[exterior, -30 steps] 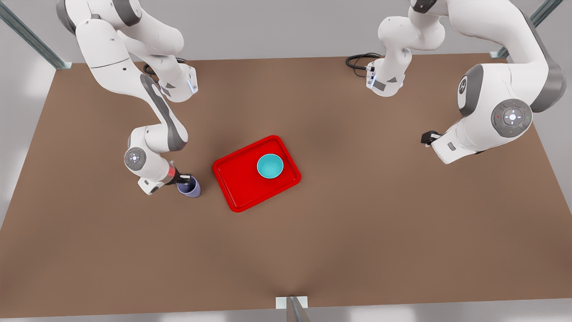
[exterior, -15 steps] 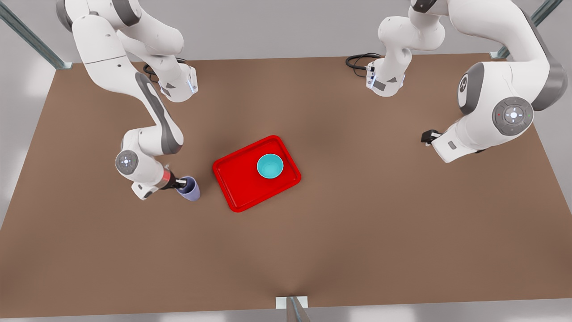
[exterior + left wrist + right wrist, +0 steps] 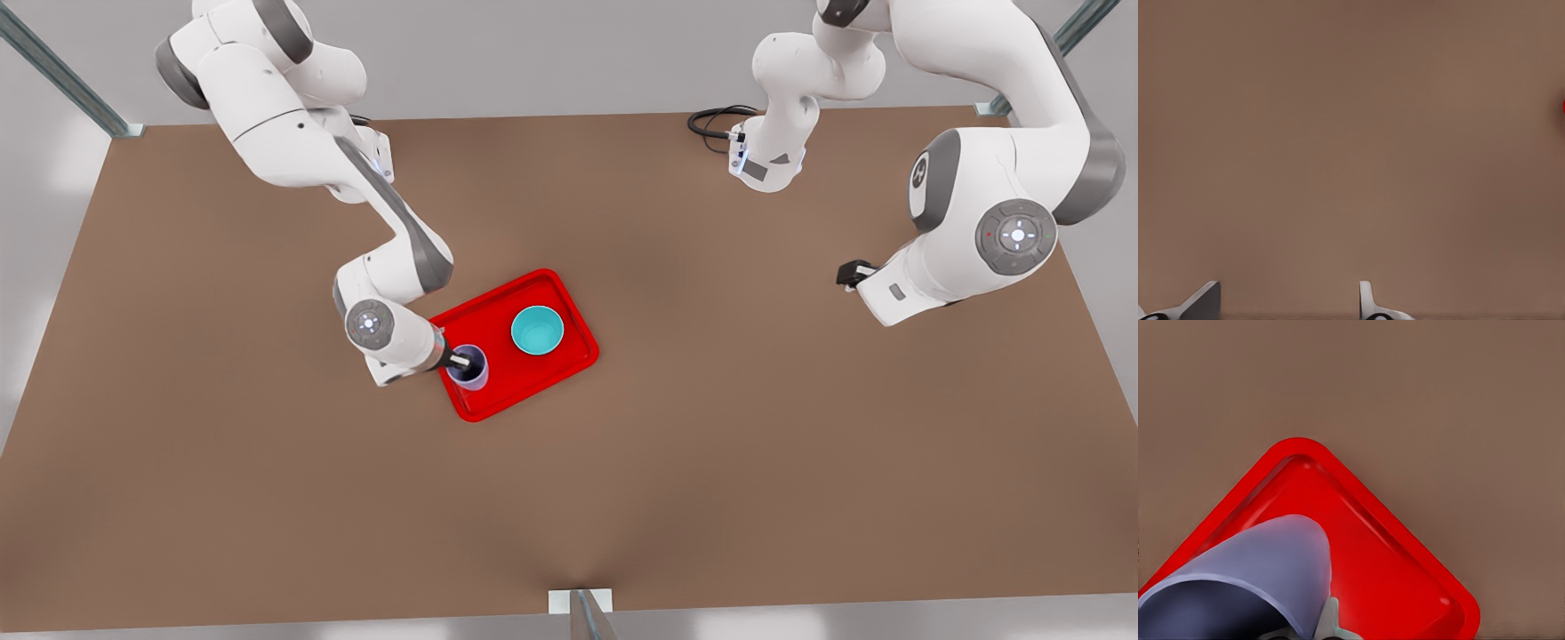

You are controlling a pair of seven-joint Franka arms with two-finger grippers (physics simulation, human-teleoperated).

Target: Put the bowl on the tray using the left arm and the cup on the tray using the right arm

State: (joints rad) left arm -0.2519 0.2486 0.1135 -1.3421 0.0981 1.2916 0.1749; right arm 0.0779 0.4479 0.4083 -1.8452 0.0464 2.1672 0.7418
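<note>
The lavender cup (image 3: 468,367) is clamped at its rim by the right hand (image 3: 461,362), one finger seen inside the cup and one against its outer wall, and it is held over the corner of the red tray (image 3: 491,392) nearest the front view's left. In the right wrist view the cup (image 3: 1251,579) is seen close up with its dark inside turned toward the camera, a pale fingertip (image 3: 1329,619) pressed against its wall and the tray (image 3: 1405,580) beneath it; whether the cup touches the tray floor cannot be told. The teal bowl (image 3: 537,331) is set upright on the tray, toward the front view's right, apart from the cup. The left hand (image 3: 852,273) is parked well away at the front view's right, above the brown counter (image 3: 711,427); in the left wrist view its two fingertips (image 3: 1367,300) are seen spread apart over bare counter (image 3: 1351,133), with nothing between them.
</note>
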